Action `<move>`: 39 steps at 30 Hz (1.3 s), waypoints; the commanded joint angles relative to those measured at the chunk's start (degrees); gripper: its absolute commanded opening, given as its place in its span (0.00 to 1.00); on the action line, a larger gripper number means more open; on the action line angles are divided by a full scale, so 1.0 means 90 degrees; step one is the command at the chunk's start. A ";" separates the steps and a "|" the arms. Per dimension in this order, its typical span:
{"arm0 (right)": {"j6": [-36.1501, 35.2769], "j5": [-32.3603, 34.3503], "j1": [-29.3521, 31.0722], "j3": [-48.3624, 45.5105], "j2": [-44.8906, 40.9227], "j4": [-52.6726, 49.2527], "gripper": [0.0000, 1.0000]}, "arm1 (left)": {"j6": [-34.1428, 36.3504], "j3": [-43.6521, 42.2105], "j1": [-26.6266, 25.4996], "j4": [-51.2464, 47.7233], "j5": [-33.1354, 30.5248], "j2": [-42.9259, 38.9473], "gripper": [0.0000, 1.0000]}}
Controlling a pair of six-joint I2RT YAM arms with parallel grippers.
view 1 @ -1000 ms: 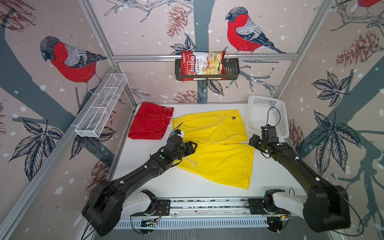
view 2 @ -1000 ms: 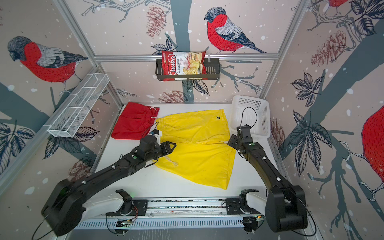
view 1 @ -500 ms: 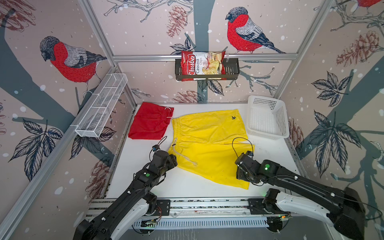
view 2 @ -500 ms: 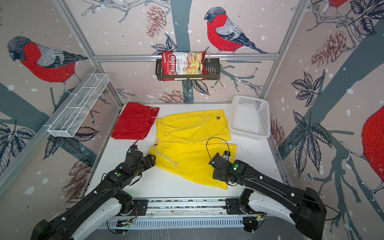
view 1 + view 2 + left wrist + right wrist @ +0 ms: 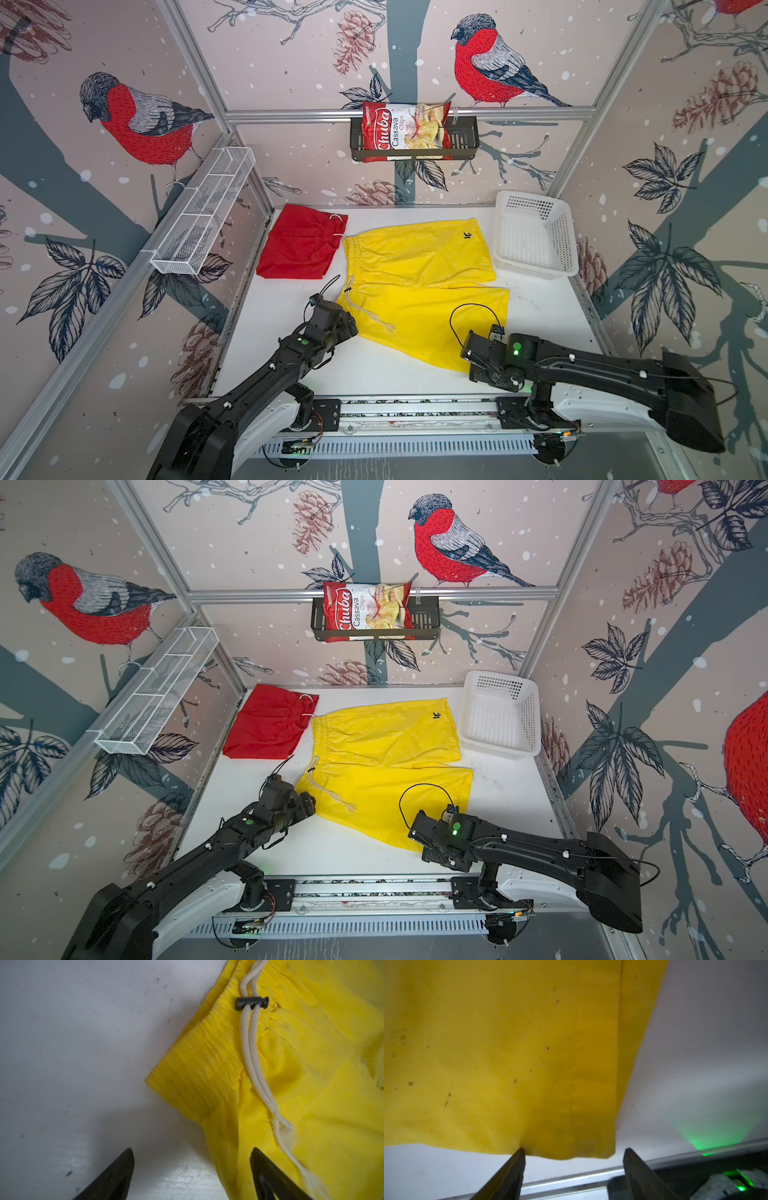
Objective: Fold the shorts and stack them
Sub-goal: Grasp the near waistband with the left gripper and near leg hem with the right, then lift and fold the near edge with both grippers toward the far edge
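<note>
Left wrist view: the left claw (image 5: 191,1148) is shown with its two fingers spread apart and nothing clamped between them. One finger is seen over bare worktop (image 5: 72,1053), the other over the edge of the yellow shorts (image 5: 311,1095), just beside the corner of the ribbed waistband (image 5: 193,1068). A pale drawstring (image 5: 252,1053) is laid across the fabric and is threaded through a black toggle (image 5: 251,1003).

In the right wrist view the right claw (image 5: 574,1149) is likewise held apart and empty. The corner of one leg hem is found just ahead of the gap, and one fingertip is set at the hem's edge, though contact cannot be told.

In both top views the yellow shorts are spread flat across the middle of the worktop, with the waistband toward the left edge and the legs toward the right edge. A small black mark (image 5: 467,236) is carried by the far leg. The left claw is placed at the near corner of the waistband, the right claw at the near corner of the near leg, close to the near edge.

The red shorts (image 5: 301,247) are laid as a compact rectangle in the far left corner, just beside the yellow waistband; whether the two touch cannot be told. A white basket (image 5: 528,232) is stood in the far right corner, just beside the far leg. On the back wall a chips bag (image 5: 405,131) is held in a black rack (image 5: 465,141), and a white wire shelf (image 5: 203,216) is fixed to the left wall
</note>
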 commanded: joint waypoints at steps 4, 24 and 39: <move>-0.0110 0.0126 -0.0347 -0.0350 -0.0050 0.0851 0.74 | 0.0125 -0.0016 0.0153 0.0653 0.0166 0.0417 0.87; -0.1575 0.0770 -0.2214 0.0721 -0.1758 -0.0194 0.01 | 0.0239 0.0787 0.0269 -0.0153 0.0493 0.0692 0.00; -0.2469 0.2463 -0.2441 0.4098 -0.1330 -0.1331 0.00 | 0.0311 0.2329 0.0263 -0.2217 0.0003 -0.2094 0.00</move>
